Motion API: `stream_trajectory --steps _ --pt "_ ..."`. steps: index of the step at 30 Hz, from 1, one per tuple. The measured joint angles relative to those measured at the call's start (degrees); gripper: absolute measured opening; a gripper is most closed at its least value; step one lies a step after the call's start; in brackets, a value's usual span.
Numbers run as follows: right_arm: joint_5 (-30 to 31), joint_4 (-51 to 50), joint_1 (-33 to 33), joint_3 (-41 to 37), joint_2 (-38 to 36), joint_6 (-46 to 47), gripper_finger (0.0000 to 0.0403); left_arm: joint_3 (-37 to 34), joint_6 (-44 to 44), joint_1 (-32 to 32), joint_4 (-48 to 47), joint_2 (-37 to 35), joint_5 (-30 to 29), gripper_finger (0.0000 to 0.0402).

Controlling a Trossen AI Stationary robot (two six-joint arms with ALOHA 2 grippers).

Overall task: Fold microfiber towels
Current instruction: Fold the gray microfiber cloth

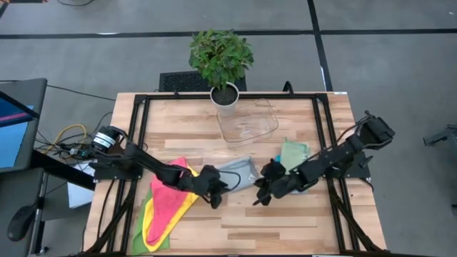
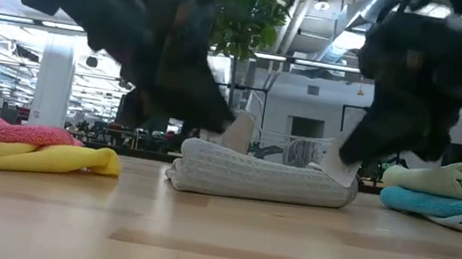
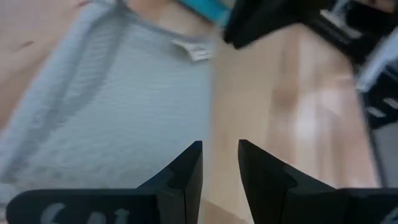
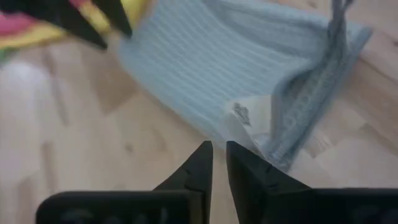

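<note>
Grey towel (image 2: 261, 175) folded between tools; wrist views show left tool (image 3: 220, 163), right tool (image 4: 219, 163) slightly parted, empty.

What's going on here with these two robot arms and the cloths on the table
Both arms are working over a folded grey towel in the middle of the table. The left gripper and right gripper hover at opposite sides of it, fingers narrowly apart, holding nothing. Pink and yellow towels wait at the left; folded green and blue ones sit at the right.

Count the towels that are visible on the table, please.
6: pink, yellow and green stacked at the left; grey in the middle; light green on a blue one at the right. More may be hidden.
</note>
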Motion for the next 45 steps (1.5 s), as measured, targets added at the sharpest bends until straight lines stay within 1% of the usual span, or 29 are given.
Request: stream_trajectory --steps 8,14,17,21,28,33,37,39,43,45 --pt "-3.21 -0.34 -5.27 -0.01 5.83 0.77 0.0066 -0.01 -0.43 3.03 -5.22 0.38 -0.34 0.0093" --pt "-4.03 -0.77 -8.11 0.07 5.97 0.43 0.0065 -0.01 -0.87 4.24 -9.68 0.38 -2.19 0.0093" --pt "-4.74 -0.92 -8.89 0.07 5.46 0.01 0.0065 -0.01 -1.24 4.45 -11.35 0.38 -4.80 0.0093" --pt "-4.96 -1.02 -9.17 0.01 3.20 -1.14 0.0065 -0.01 -1.82 5.18 -13.12 0.38 -5.78 0.0093" --pt "-4.88 -2.25 -9.43 0.03 -4.39 -4.27 0.0065 -1.52 -4.80 6.00 -13.01 0.36 -6.98 0.0093" --pt "-4.50 -2.27 -8.67 0.07 -6.42 -8.23 0.0065 -3.02 -8.11 6.00 -13.03 0.36 -9.23 0.0093" --pt "-4.59 -2.06 -8.55 0.03 -3.05 -10.44 0.0065 -3.48 -9.22 6.06 -13.19 0.44 -9.17 0.0093" --pt "-4.55 0.02 -8.74 0.00 -0.75 -12.14 0.0065 -3.46 -9.03 6.26 -12.48 1.56 -8.82 0.0093" --pt "-4.68 2.61 -10.21 0.01 2.79 -13.51 0.0065 -3.13 -11.87 6.88 -10.35 3.66 -5.76 0.0093" --pt "-4.64 2.57 -11.11 0.05 4.76 -13.56 0.0065 -3.12 -13.12 6.88 -9.74 3.78 -5.54 0.0093"
